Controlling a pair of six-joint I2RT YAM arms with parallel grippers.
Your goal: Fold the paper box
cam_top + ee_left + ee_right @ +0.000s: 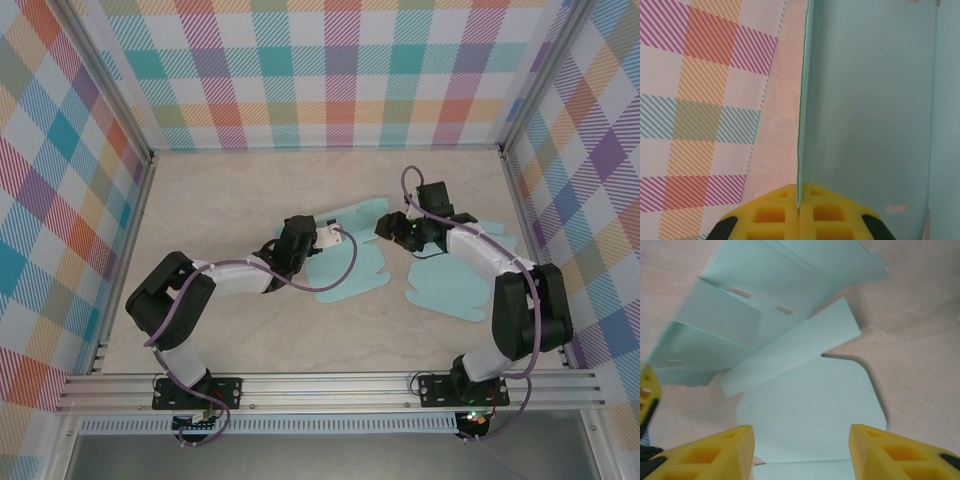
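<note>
A pale mint-green paper box (352, 282) is lying on a table (230, 200) that is showing a creamy beige, faintly marbled surface. The walls (340, 70) are displaying a pastel plaid of pink, orange, teal, purple and white squares filled with fine diagonal stripes. The left arm (230, 275) and right arm (490, 260) are wearing black and white casings and carrying purple cables (300, 285). The left gripper (799, 195) and right gripper (801, 437) are showing bright yellow fingers (715, 450) edged in black.
</note>
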